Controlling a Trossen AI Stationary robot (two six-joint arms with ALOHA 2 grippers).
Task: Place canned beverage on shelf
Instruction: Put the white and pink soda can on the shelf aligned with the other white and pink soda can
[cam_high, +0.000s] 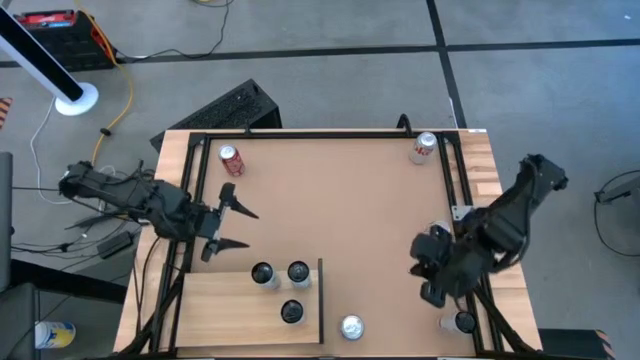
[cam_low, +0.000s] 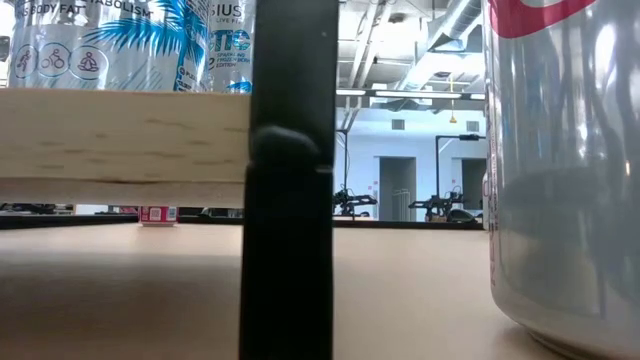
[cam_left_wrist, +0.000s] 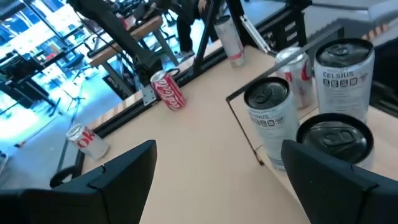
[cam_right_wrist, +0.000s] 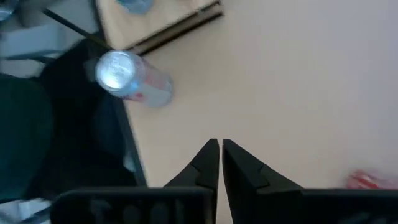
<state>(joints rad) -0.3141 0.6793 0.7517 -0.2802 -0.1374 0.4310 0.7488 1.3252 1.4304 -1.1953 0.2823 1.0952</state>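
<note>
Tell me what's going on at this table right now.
A two-armed robot is stocking drink cans onto a pale light-wood shelf board with a black rail. Three dark-topped Celsius cans already stand on it. A silver can stands on the brown tabletop just beside the rail, and a red cola can stands farther back. The left claw hangs open beside the shelf, holding nothing. The right claw is shut and empty over the table.

Black box (cam_high: 232, 106) on grey floor (cam_high: 330, 25)
</note>
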